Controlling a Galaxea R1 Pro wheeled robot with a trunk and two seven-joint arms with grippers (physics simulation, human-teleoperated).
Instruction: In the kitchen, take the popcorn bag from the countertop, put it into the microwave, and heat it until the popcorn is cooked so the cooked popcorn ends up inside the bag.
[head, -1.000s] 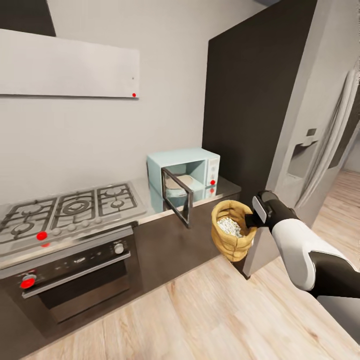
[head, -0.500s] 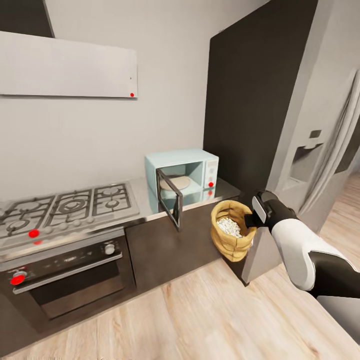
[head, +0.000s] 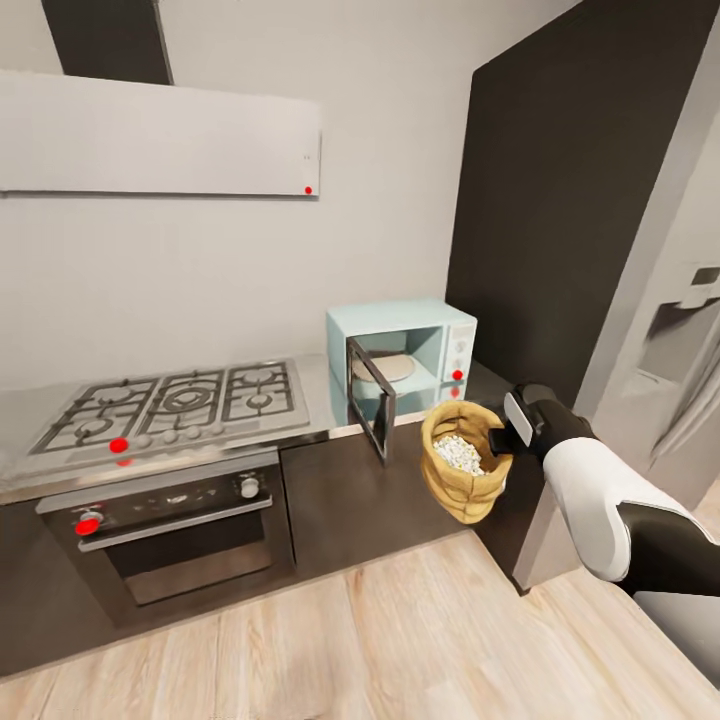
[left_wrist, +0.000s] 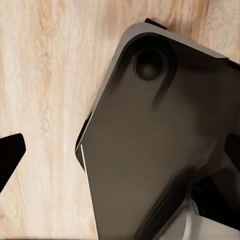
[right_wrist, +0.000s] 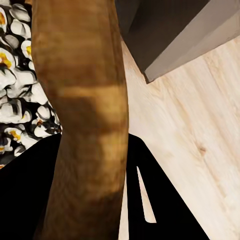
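Our right hand (head: 503, 437) is clenched on the popcorn bag (head: 460, 472) by its rim, carried in the air off the counter's (head: 320, 400) right end; microwave (head: 405, 348) door open; we're mid-transport; next we need to lift and feed the bag into the cavity; left hand: can't tell.

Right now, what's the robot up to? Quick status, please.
Right end effector shut on rim of mustard-tan cloth popcorn bag, held above floor. Pale mint-blue microwave open, its dark glass door swung out beside the bag. Left end effector state unclear.
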